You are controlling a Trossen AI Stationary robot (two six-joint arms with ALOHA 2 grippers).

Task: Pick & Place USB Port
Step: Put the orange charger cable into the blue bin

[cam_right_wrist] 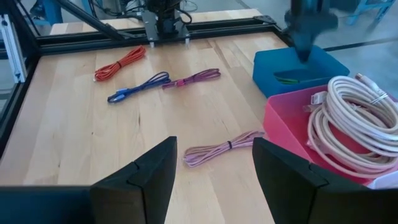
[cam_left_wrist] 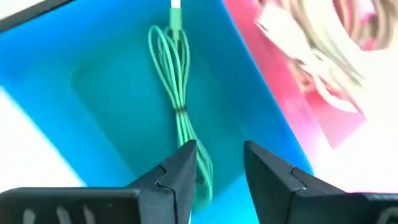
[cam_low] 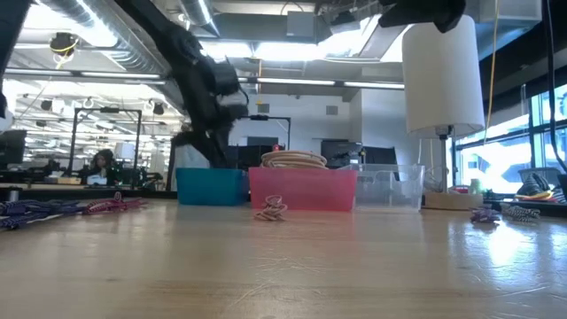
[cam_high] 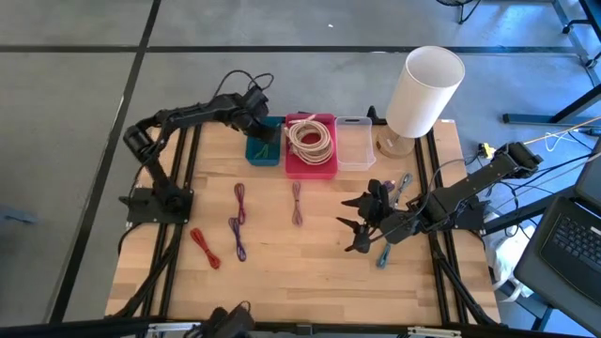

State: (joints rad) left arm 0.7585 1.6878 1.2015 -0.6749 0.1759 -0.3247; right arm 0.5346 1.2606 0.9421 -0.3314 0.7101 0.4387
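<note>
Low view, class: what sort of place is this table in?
Probably an open-plan lab or workshop: exposed ceiling ducts, rows of workstations behind, and a wooden table with sorting bins.

Pink cable (cam_right_wrist: 225, 148) beside pink bin (cam_right_wrist: 298, 134)

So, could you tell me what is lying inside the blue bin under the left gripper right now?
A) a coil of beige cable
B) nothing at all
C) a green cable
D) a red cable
C: the left wrist view shows a bundled green cable lying on the floor of the blue bin, just beyond the left gripper, whose fingers stand apart with nothing between them.
</note>
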